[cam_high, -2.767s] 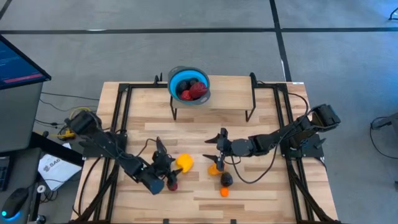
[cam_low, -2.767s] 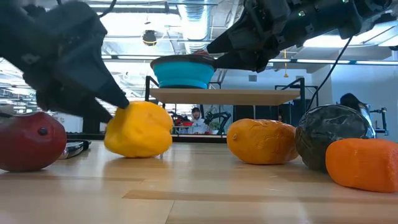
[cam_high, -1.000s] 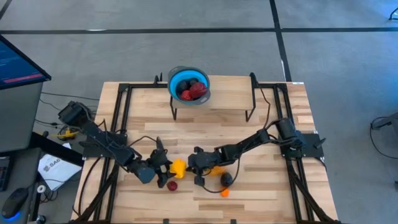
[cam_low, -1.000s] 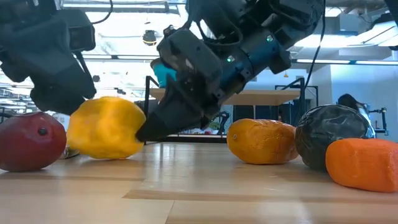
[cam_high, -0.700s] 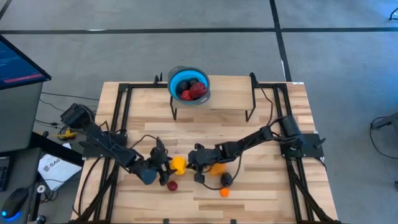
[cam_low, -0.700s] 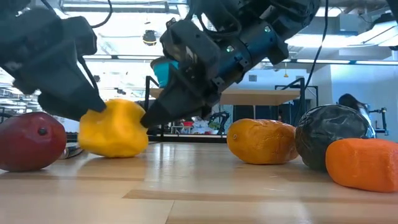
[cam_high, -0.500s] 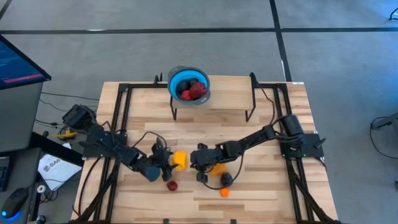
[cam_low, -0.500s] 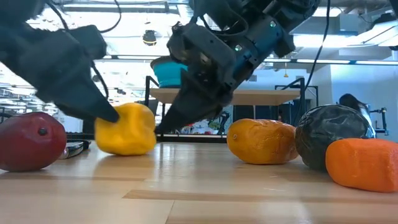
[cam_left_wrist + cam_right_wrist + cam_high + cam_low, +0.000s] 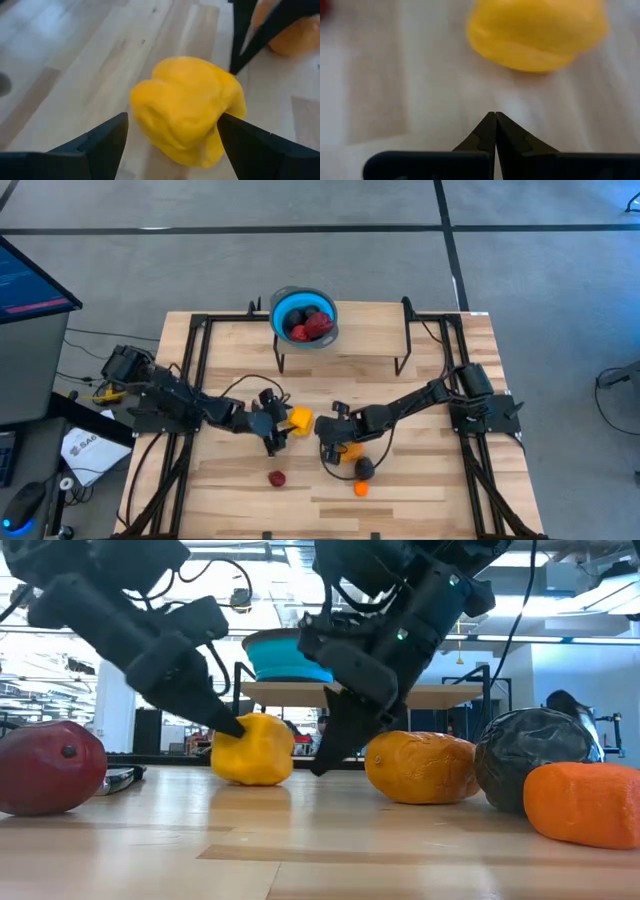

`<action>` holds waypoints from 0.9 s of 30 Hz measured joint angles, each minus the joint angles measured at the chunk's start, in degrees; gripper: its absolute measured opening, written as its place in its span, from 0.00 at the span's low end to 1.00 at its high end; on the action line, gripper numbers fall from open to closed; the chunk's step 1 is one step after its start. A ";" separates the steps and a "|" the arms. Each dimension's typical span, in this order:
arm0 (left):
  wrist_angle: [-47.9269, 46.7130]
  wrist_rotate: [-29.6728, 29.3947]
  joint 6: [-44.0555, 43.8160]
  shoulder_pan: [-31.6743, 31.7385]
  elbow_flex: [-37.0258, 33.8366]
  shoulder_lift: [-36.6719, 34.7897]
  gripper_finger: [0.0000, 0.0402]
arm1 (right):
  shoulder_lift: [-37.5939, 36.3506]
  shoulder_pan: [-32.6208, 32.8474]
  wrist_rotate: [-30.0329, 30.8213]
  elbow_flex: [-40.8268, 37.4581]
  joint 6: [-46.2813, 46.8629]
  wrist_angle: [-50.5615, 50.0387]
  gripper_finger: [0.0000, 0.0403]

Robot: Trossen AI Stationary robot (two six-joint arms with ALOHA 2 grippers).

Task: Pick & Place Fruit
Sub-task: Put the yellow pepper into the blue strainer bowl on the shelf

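The desk (image 9: 430, 360) is pale wood planks framed by black rails, standing on a grey floor (image 9: 200, 260) crossed by dark lines. A raised wooden shelf (image 9: 360, 693) at the desk's far edge carries a blue bowl (image 9: 305, 318) with red and dark fruit in it. Beyond the desk, the low view shows a bright room with ceiling lights and glass partitions.

The left hand (image 9: 275, 425) is low on the desk with its fingers (image 9: 107, 142) spread wide on either side of the yellow fruit (image 9: 298, 420); whether they touch it I cannot tell. That fruit is lumpy and sits on the wood, its long axis running roughly across the gap between the fingers.

The right hand (image 9: 325, 428) is just beyond the yellow fruit, its fingers pinched together on nothing, the tips aimed at the fruit. An orange fruit (image 9: 422, 767) lies just beside this hand, with a dark fruit (image 9: 535, 772) and a smaller orange one (image 9: 585, 802) farther out. A red fruit (image 9: 277, 478) lies apart from the left hand, toward the desk's near edge.
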 joint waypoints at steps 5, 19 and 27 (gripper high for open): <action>-1.92 3.11 1.88 -0.02 0.02 -3.83 0.74 | 0.09 -0.06 1.98 -0.02 0.34 -0.82 0.00; -6.78 -1.55 -14.77 -2.67 -1.62 -3.67 0.74 | 0.20 -10.19 7.42 -0.04 -3.38 4.16 0.00; -5.39 -9.25 -16.29 -2.60 -1.73 -2.33 0.74 | 0.23 -10.37 -2.74 -0.02 -8.52 6.78 0.00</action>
